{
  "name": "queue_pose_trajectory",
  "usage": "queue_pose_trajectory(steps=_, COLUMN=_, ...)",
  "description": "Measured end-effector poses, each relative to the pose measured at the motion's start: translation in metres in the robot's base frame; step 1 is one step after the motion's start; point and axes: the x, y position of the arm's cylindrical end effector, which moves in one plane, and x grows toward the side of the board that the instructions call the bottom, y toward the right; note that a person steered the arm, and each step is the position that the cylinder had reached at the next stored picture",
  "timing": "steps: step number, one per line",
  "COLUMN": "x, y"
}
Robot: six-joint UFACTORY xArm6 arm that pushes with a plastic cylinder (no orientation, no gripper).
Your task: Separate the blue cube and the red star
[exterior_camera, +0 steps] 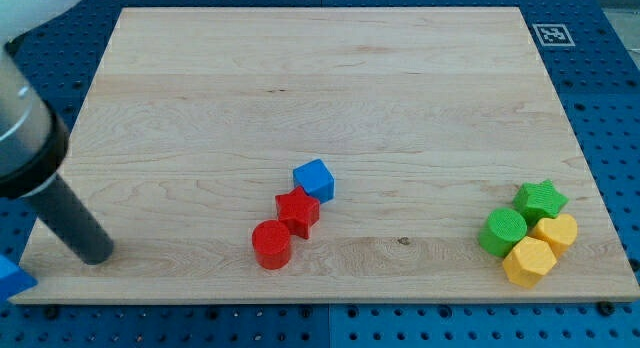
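Note:
The blue cube (315, 179) sits near the middle of the wooden board (330, 78). The red star (297, 211) touches it at its lower left. A red cylinder (271, 244) touches the star's lower left, so the three form a diagonal line. My tip (95, 254) is at the board's lower left, far to the left of these blocks, touching none.
A cluster at the lower right holds a green star (540, 200), a green cylinder (502, 232), and two yellow blocks (556, 232) (527, 260). A blue block (12, 279) lies partly on the board at the lower left corner. A marker tag (552, 34) sits at the top right.

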Motion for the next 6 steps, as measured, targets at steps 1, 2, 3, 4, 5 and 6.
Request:
queue_pose_trajectory(steps=1, x=-0.013, y=0.026)
queue_pose_trajectory(steps=2, x=-0.055, y=0.051)
queue_pose_trajectory(steps=3, x=-0.068, y=0.098)
queue_pose_trajectory(steps=4, x=-0.065, y=0.152)
queue_pose_trajectory(steps=5, x=-0.065, y=0.192)
queue_pose_trajectory(steps=6, x=-0.065, y=0.211)
